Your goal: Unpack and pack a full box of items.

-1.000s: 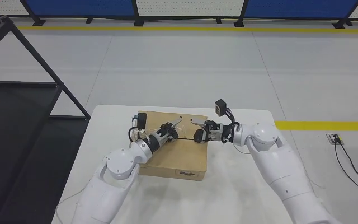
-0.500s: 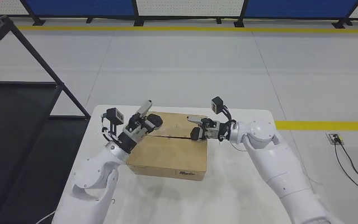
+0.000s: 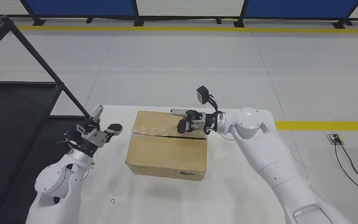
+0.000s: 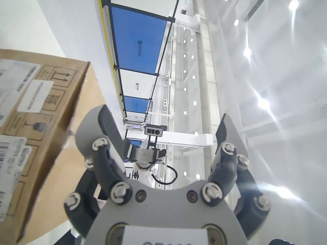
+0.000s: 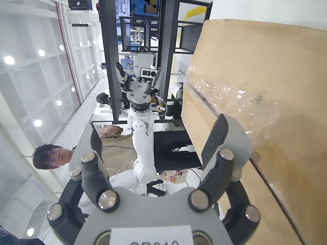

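Observation:
A closed brown cardboard box (image 3: 168, 147) stands mid-table, its top seam sealed with clear tape (image 5: 224, 95). My right gripper (image 3: 178, 119) is open at the box's far top edge; in the right wrist view (image 5: 155, 128) one finger lies close over the box top (image 5: 268, 72) near the tape, the other off the box. My left gripper (image 3: 106, 119) is open and holds nothing, raised left of the box and apart from it. In the left wrist view (image 4: 166, 118) the labelled box side (image 4: 38, 118) is beside one finger.
The white table (image 3: 240, 185) has free room right of and in front of the box. A small ring-like bit (image 3: 112, 201) lies near the front left. A black metal rack (image 3: 33, 73) stands off the table's left side.
My left gripper has pulled off the box top and swung out to the left. My right gripper has slid left along the box's far edge. The box has stayed in place.

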`<control>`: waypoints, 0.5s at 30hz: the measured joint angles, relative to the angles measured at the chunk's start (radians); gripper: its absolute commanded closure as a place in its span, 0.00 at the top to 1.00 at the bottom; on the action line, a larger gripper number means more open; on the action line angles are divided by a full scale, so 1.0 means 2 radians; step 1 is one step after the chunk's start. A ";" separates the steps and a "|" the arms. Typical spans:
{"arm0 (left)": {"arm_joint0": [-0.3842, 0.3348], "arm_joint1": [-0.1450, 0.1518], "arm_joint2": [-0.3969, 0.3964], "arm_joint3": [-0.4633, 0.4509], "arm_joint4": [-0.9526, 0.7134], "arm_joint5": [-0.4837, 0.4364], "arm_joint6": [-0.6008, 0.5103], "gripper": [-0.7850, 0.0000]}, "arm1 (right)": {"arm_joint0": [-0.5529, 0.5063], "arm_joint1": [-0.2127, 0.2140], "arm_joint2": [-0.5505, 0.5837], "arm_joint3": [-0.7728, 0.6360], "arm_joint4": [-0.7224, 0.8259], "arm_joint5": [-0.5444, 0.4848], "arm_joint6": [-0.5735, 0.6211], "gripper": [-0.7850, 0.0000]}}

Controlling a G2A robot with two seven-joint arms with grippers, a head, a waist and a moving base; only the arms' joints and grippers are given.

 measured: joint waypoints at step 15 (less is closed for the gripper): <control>-0.032 -0.001 0.052 0.042 0.014 -0.004 -0.008 0.93 | 0.059 -0.059 -0.084 0.112 0.006 0.016 -0.029 0.53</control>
